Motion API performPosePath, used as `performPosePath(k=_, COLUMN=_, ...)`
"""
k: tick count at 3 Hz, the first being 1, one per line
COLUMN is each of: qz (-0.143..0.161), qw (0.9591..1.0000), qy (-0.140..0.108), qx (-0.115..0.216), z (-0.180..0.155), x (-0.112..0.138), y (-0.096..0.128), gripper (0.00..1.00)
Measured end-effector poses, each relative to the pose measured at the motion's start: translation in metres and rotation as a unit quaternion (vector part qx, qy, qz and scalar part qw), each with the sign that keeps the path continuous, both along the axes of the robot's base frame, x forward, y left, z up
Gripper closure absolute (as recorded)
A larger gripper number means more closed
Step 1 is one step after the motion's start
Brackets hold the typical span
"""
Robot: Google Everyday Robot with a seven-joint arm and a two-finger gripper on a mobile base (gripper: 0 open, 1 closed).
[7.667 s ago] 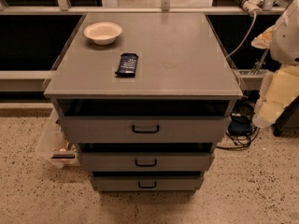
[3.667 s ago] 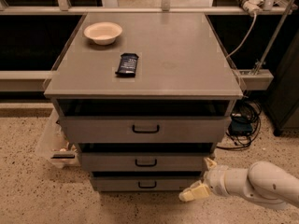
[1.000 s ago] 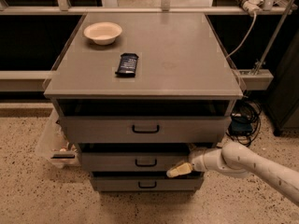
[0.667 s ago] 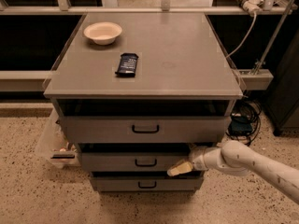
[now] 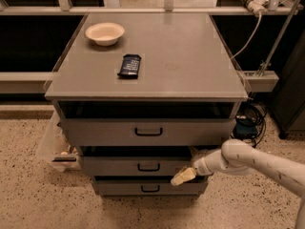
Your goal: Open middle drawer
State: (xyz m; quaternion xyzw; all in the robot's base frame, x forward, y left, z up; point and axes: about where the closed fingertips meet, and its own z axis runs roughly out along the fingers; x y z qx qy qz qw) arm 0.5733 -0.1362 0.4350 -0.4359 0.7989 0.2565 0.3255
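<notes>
The lowest drawer [image 5: 119,187] is nearest. Just above it sits the middle drawer [image 5: 112,166], low and wide, with a small black handle [image 5: 149,167] in its middle. The white arm's end effector [image 5: 183,177] is at the drawer's front, right of the handle. It is spread wide open. Farther back, the desk [image 5: 186,61] holds a black flat thing [image 5: 129,65] and a pale bowl [image 5: 105,33].

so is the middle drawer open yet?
Not yet: the middle drawer front sits recessed under the top drawer, not pulled out. The gripper is at its lower right, off the handle.
</notes>
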Motion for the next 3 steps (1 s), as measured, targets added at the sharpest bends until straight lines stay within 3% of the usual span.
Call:
performPosePath(k=1, qz=0.049, qw=0.9958, qy=0.054, qx=-0.055, z=-0.006, x=-0.035, y=0.003, gripper=0.00)
performPosePath(k=2, qz=0.092, qw=0.9846, qy=0.112, qx=-0.098, z=-0.008, x=-0.074, y=0.006, gripper=0.00)
performPosePath(k=3, qz=0.110, qw=0.9782, qy=0.146, qx=-0.099, z=0.003, x=-0.108, y=0.011, gripper=0.00)
